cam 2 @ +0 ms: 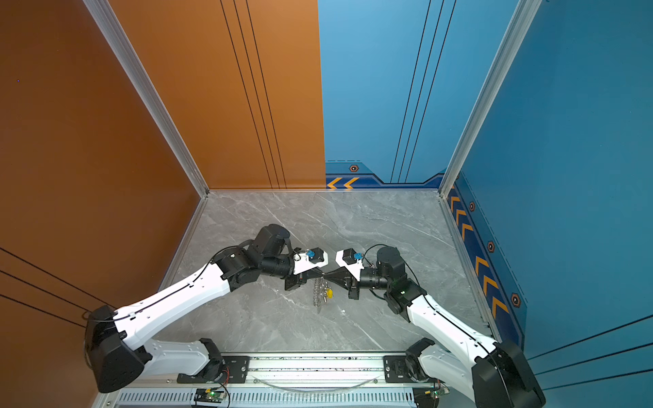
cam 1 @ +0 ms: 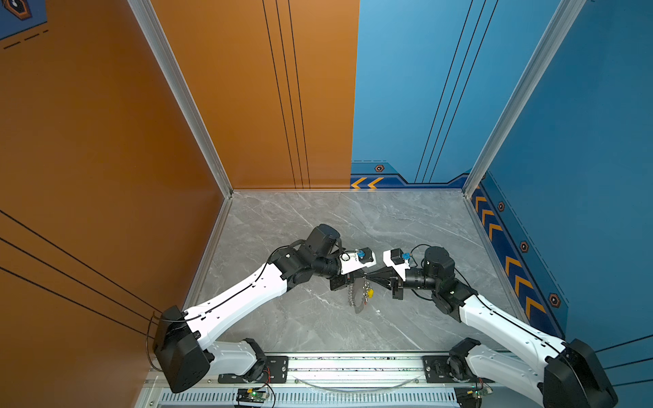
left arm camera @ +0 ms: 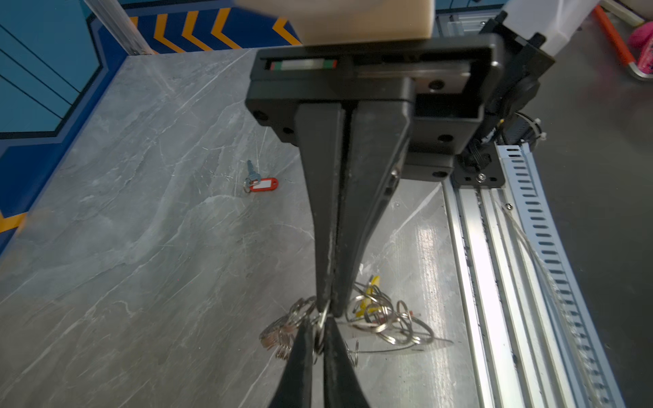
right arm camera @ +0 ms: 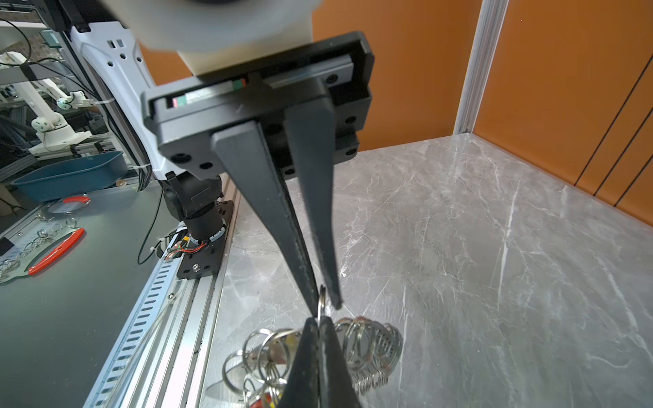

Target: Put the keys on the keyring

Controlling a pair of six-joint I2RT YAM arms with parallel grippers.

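While poised tip to tip above middle of desk (cam 1: 282,219), seen with right jaws clamped together on keyring (left arm camera: 322,316), no gap at tips in left wrist view. Seen with left jaws slightly apart around same keyring (right arm camera: 321,300), thin gap beside ring wire in right wrist view. Hanging under keyring in both top views: chain of rings (cam 1: 351,295) (cam 2: 318,293) and 1 yellow-tagged key (cam 1: 370,292) (cam 2: 329,292), just beside each other. Cannot tell whether chain reaches desk. Lying flat on desk, well apart from that bunch: 1 red-tagged key (left arm camera: 263,184) with white label
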